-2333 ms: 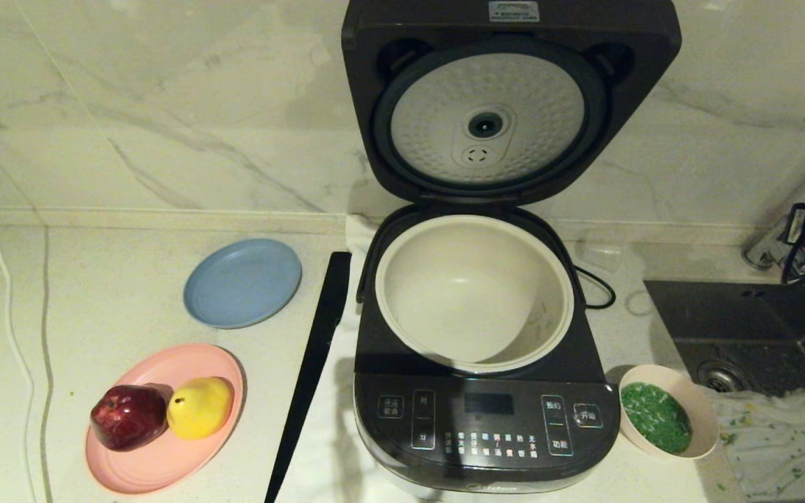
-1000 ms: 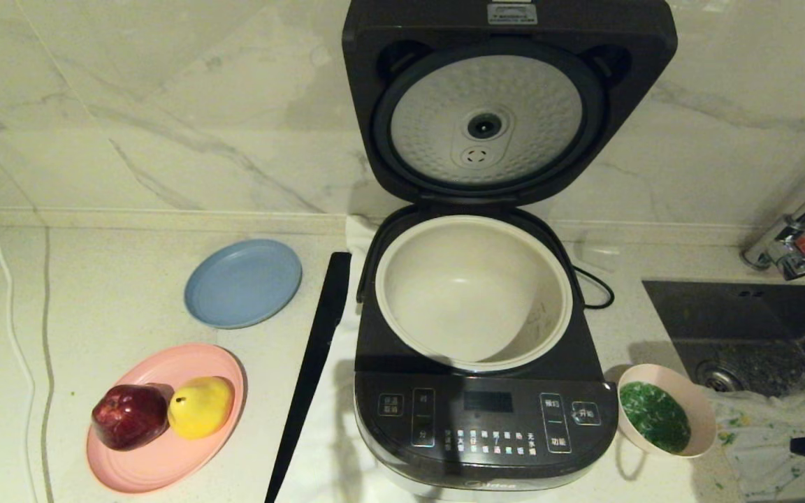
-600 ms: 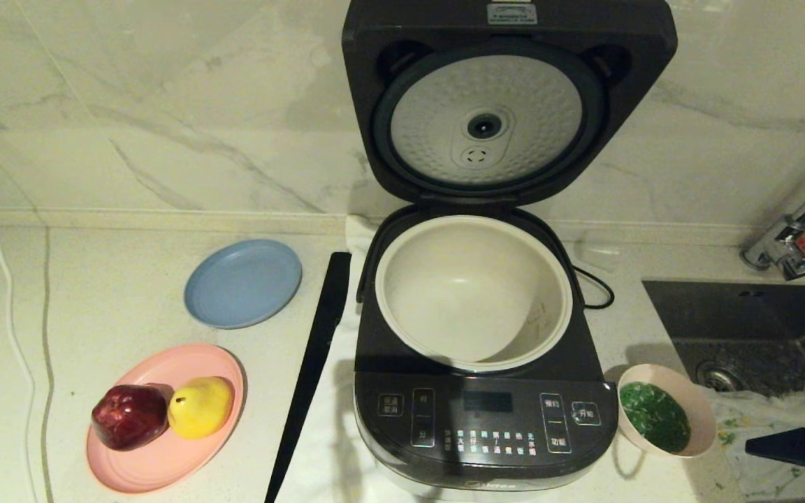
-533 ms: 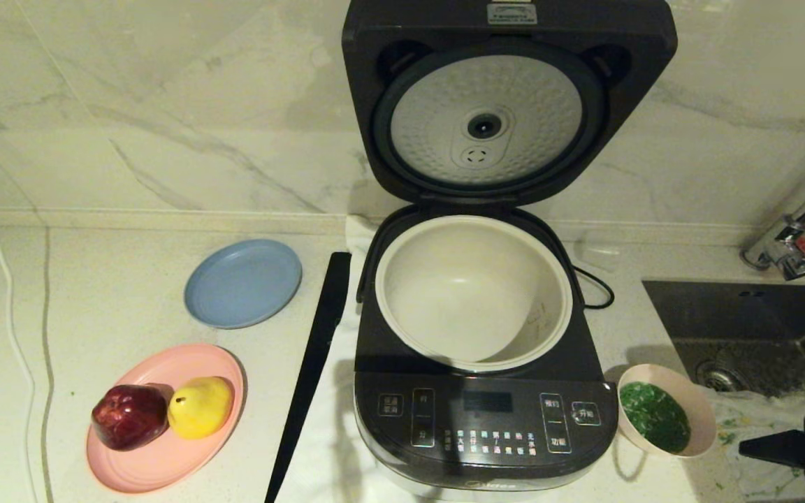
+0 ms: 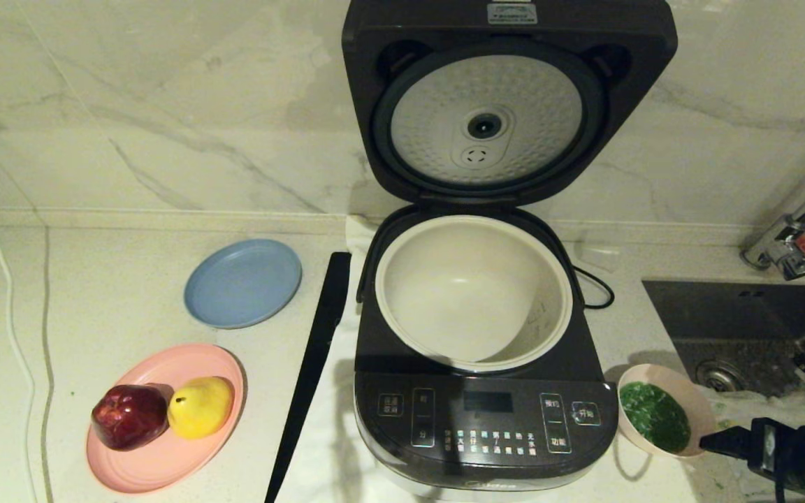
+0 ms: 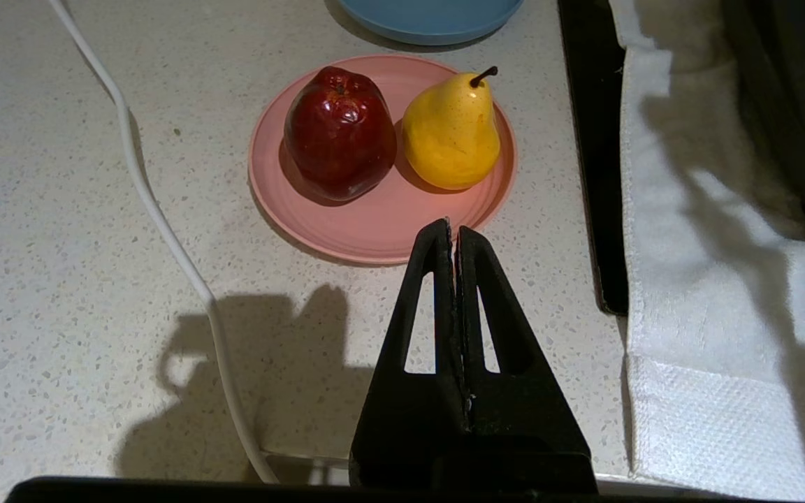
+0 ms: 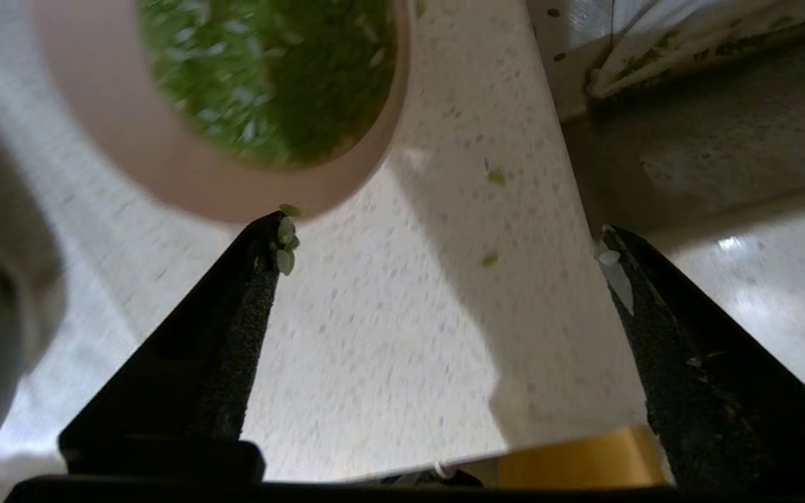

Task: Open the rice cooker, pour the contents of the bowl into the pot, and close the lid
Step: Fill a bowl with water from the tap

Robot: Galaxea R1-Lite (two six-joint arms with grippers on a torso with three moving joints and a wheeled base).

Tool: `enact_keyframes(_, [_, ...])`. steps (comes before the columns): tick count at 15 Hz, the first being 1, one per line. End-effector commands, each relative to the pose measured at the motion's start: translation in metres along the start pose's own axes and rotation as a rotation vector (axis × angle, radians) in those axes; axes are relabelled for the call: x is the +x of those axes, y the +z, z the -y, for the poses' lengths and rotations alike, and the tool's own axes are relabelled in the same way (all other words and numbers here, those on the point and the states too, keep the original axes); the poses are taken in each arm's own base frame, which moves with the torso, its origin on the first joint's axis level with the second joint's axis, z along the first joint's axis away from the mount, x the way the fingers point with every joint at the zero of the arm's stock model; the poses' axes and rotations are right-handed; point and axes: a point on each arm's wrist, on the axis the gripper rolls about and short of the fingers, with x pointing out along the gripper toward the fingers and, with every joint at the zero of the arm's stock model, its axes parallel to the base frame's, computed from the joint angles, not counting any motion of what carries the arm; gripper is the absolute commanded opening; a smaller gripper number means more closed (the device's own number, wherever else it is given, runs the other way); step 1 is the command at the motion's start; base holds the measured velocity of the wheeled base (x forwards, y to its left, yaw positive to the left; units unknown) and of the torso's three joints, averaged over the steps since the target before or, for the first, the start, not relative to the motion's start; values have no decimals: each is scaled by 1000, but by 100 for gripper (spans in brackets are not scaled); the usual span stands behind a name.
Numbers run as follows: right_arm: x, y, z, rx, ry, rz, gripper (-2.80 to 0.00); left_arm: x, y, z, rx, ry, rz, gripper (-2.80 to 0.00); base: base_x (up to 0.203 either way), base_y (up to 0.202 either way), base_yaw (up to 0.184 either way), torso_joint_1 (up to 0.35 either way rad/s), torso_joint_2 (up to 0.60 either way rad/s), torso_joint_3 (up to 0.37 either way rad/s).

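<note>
Bowl (image 7: 186, 140) just beyond the wide-open, empty right pincer (image 7: 444, 244).

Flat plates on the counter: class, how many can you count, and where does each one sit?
2. The blue plate lies bare, left of the rice cooker. The pink plate lies nearer the camera, holding an apple and a pear. None seems hidden.

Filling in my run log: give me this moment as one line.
lid open | pot empty | bowl full, on counter | right gripper open beside bowl | left gripper shut, parked
</note>
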Motion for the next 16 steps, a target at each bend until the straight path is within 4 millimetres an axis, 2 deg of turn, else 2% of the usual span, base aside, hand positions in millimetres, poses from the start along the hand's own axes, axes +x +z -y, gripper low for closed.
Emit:
enact_keyframes(1, [23,2,3,17,-36,-44,0,0,0,0,0,1,1,-280,0,0,0,0,0,0])
enact_keyframes(8, [43,15,5,47,-45,-12,0,0,0,0,0,1,1,-280,0,0,0,0,0,0])
enact_keyframes(16, [58,16,7,57,-66,-42,0,0,0,0,0,1,1,-280,0,0,0,0,0,0])
